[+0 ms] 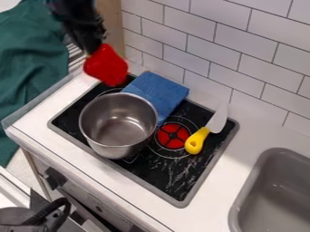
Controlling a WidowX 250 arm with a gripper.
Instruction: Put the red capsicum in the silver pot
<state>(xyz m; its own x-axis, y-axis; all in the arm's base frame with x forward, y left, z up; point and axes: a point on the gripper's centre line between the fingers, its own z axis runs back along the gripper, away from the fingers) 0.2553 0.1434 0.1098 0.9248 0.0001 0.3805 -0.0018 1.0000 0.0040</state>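
The jaws are closed on one end of the red capsicum [106, 67], leaving its bulk free beneath them, likely for an easy drop. Camera-side of the jaws, the silver pot [115, 152] stands open; its nearest rim needs clearing, and the tiled wall [205, 43] bounds sideways room.

Blurred pincer [95, 49]; sink [239, 192] beyond right and bottom edges.

The arm [80, 21] is black, bulky above, narrower below.
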